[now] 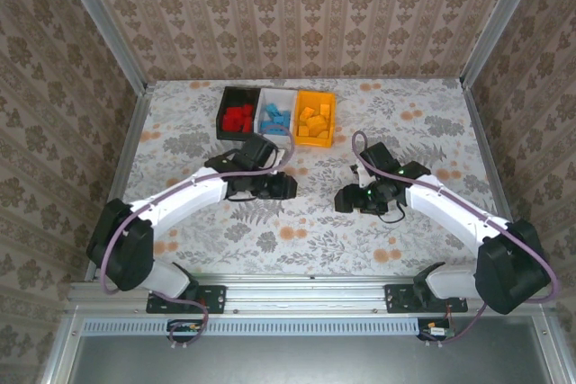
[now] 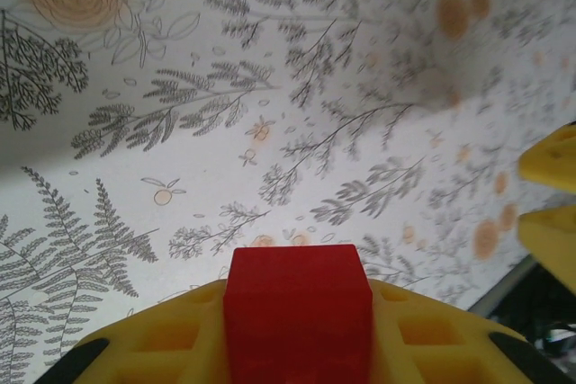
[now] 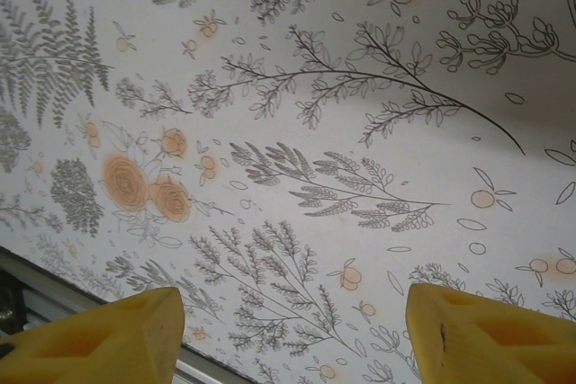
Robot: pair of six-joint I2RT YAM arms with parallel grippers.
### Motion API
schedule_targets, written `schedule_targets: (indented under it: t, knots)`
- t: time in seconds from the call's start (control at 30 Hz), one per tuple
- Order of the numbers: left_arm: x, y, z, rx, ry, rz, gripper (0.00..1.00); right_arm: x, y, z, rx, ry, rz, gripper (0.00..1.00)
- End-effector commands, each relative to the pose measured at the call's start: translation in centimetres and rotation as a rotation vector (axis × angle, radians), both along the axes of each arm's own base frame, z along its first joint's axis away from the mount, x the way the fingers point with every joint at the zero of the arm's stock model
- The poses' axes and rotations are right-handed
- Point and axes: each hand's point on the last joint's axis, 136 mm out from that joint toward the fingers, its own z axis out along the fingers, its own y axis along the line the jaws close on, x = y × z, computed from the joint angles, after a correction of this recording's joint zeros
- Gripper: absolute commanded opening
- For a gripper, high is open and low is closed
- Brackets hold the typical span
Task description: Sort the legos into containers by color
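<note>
While the black plastic bin (image 1: pixel 222 107) holds red bricks (image 1: pixel 238 119), the white bin (image 1: pixel 277 93) blue bricks (image 1: pixel 275 120), the orange bin (image 1: pixel 315 95) yellow bricks (image 1: pixel 315 121) at the table's (image 1: pixel 180 137) far edge, my left gripper (image 1: pixel 288 188) pinches a small red brick (image 2: pixel 297 317), seemingly the last; my right gripper (image 1: pixel 343 200) hangs spread, empty.

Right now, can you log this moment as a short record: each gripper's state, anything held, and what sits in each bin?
left gripper: shut on a red brick, over the table, short of the bins
right gripper: open, nothing between its fingers
black bin: red bricks
white bin: blue bricks
orange bin: yellow bricks
bin layout: side by side at the far side, black on the left, white in the middle, orange on the right
</note>
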Motion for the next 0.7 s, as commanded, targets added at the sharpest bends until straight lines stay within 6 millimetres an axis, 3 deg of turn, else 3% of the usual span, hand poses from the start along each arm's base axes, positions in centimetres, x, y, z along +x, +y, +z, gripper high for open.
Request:
schedule_targets:
  t: [0.0,0.27,0.5,0.67]
  knots:
    - [0.5,0.3,2.1,-0.103,0.023,0.027,0.33,1.0,0.9,3.0,0.076,-0.065,-0.01,0.68]
    - [4.7,4.3,6.1,-0.109,-0.052,0.095,0.33,1.4,1.5,5.0,0.12,-0.113,0.0,0.68]
    - [12.3,9.7,11.0,0.017,-0.204,0.192,0.32,1.2,1.9,5.1,0.147,-0.11,0.006,0.69]
    - [18.5,12.0,11.9,0.16,-0.272,0.233,0.32,1.1,2.1,5.2,0.16,-0.109,0.002,0.69]
